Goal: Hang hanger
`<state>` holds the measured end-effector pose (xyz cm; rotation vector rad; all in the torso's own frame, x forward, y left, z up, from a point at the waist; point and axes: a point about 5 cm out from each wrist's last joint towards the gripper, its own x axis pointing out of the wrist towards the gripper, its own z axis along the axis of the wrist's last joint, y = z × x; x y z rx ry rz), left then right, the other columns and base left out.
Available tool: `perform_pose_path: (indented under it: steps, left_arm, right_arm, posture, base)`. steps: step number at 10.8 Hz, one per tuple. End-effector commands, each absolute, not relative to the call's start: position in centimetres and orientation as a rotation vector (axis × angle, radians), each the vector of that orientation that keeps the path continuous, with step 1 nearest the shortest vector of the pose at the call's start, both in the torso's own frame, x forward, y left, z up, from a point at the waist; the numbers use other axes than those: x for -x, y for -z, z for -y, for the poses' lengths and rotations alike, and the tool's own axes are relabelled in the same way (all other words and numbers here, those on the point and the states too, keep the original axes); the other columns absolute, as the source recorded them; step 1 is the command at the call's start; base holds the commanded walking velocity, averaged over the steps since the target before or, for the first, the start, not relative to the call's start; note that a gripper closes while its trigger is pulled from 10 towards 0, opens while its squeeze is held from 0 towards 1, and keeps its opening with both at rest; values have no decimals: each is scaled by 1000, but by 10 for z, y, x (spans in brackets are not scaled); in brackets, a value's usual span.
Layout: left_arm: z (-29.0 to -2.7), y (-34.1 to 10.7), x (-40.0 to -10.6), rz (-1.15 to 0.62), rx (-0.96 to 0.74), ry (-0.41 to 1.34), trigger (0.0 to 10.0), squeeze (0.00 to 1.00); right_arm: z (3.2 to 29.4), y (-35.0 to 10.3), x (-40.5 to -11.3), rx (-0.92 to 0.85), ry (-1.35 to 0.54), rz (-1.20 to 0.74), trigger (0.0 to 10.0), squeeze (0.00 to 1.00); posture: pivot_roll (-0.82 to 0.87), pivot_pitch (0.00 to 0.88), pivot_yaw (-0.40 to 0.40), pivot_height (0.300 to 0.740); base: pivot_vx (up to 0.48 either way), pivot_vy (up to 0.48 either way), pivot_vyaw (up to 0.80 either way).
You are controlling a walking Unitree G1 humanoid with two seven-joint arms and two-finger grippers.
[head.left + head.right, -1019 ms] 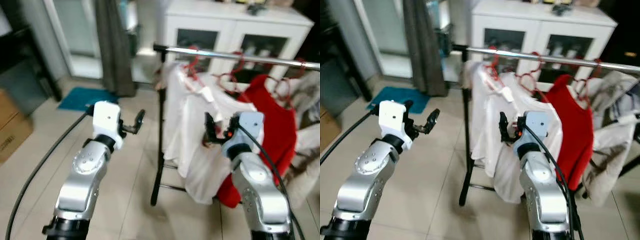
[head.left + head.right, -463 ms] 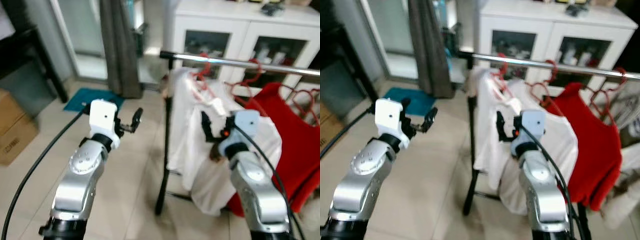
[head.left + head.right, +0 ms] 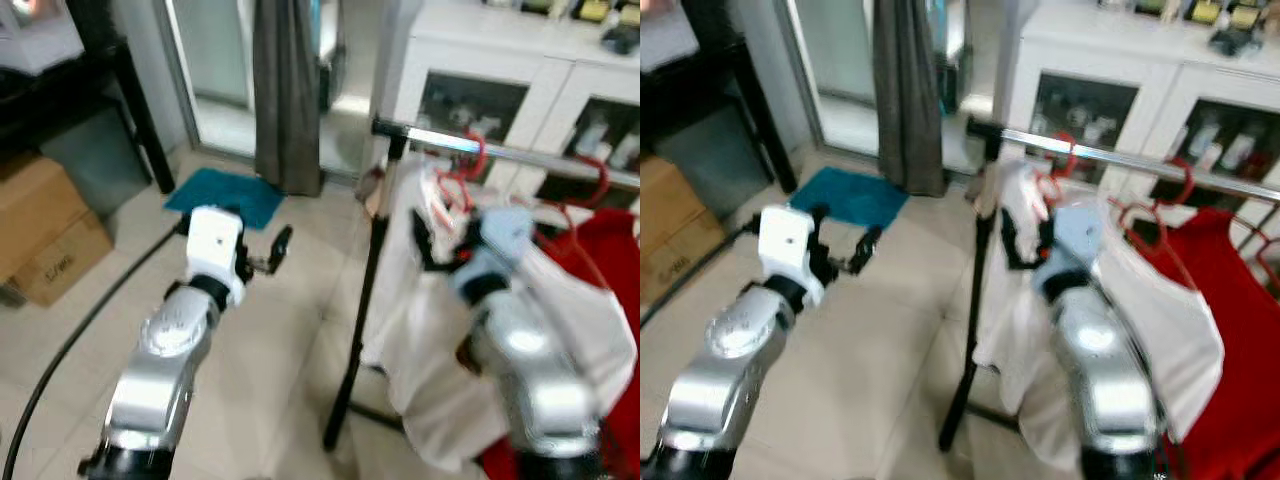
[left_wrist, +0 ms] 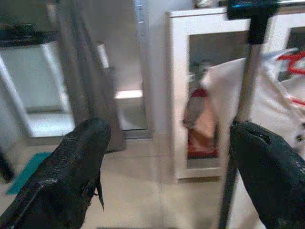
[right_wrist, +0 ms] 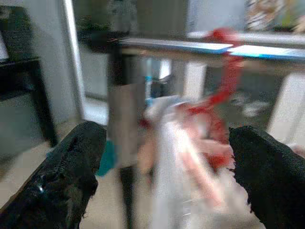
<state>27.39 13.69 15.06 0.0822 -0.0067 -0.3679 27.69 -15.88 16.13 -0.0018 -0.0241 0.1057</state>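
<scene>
The right gripper sits just right of centre in the head views, raised in front of a white shirt on a clothes rail. Its two black fingers are spread wide with nothing between them. Past them, the blurred wrist picture shows a red hanger hooked over the silver rail, carrying the white shirt.

The left gripper is held out at middle left, over bare floor and well apart from the rail. Its fingers are also spread wide and hold nothing; beyond them its wrist camera sees the rail's black upright post.

More red hangers hang along the rail toward the right edge, beside a red garment at lower right. The rail stands on a floor of pale tiles.

Behind the rail, at upper right, is a white cabinet with glass doors. A grey curtain hangs at upper centre, with a teal mat on the floor below it. A cardboard box sits at the left edge, under dark furniture.
</scene>
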Motion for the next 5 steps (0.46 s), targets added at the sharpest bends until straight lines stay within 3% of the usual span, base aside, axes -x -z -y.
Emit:
perform_pose_path:
  steps: [1,5]
  left_arm:
    - [-124,-152,-269,-2,-68,472,10000,957]
    - [-127,-157,-251,-86,-94,818,10000,784]
  right_arm:
    - [172,-175,-281,21,-128,-2,10000,0]
    - [208,-205,-294,68,-256,-114,10000,0]
  posture:
    - [71,12,-14,740]
    - [60,10,-23,740]
  base:
    - [0,0,0]
    - [0,0,0]
